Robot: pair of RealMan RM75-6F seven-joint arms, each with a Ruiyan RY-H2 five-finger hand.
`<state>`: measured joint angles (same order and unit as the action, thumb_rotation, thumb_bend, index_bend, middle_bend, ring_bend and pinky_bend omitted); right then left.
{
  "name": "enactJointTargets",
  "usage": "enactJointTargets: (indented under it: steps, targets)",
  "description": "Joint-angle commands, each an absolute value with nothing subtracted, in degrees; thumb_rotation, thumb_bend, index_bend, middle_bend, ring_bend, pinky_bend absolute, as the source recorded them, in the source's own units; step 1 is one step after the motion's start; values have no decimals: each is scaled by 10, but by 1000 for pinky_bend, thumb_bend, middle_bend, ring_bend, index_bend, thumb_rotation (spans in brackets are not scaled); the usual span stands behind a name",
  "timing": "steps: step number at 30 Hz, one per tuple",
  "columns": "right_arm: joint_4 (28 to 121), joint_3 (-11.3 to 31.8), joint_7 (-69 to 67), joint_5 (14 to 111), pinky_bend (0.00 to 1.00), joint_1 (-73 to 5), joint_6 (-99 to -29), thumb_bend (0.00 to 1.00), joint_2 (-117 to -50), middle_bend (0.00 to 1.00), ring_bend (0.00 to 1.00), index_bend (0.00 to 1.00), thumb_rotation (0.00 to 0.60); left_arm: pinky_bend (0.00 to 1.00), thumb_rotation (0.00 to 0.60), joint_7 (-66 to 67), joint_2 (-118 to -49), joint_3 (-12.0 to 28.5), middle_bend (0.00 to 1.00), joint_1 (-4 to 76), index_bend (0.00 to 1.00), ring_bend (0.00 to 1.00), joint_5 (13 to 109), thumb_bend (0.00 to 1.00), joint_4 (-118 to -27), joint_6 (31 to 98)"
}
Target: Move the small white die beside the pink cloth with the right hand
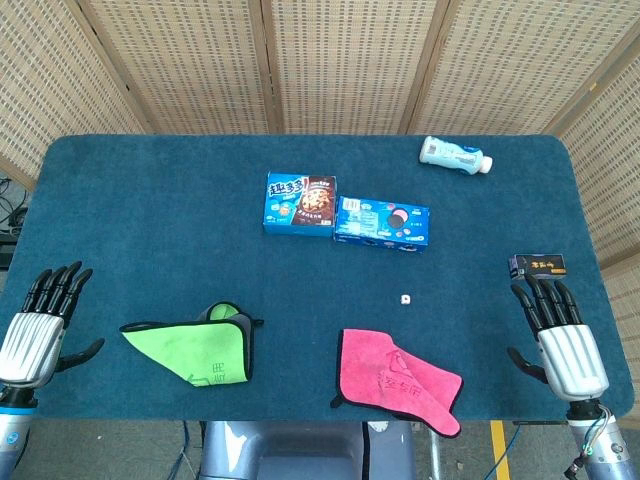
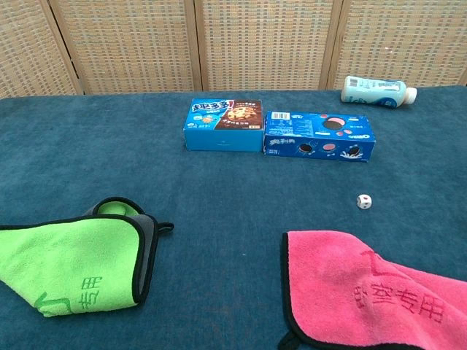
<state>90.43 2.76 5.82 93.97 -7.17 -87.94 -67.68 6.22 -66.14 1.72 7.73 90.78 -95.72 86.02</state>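
Observation:
The small white die [image 1: 405, 299] [image 2: 363, 202] sits alone on the blue table cover, a short way beyond the pink cloth [image 1: 398, 380] [image 2: 365, 295], which lies crumpled at the front edge. My right hand [image 1: 558, 335] is held above the table's right side, fingers spread, holding nothing, well to the right of the die. At the far left edge my left hand [image 1: 38, 322] is held the same way, empty with fingers apart. Neither hand appears in the chest view.
A green cloth [image 1: 196, 350] [image 2: 73, 262] lies front left. Two blue snack boxes [image 1: 300, 203] [image 1: 381, 222] sit mid-table, a pale bottle [image 1: 455, 155] lies on its side at the back right, and a small dark box [image 1: 538, 266] is just beyond my right hand.

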Motion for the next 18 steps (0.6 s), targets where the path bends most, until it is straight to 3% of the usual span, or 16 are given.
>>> enactJointTargets:
  steps: [1, 18]
  targets:
    - [899, 30, 61, 940, 0, -73, -882, 257, -680, 0, 0, 0, 600, 0, 600, 61, -663, 18, 0, 79, 0, 0, 905, 202, -955, 857]
    - [908, 26, 68, 947, 0, -69, -888, 258, -679, 0, 0, 0, 600, 0, 600, 48, -655, 19, 0, 77, 0, 0, 907, 202, -959, 863]
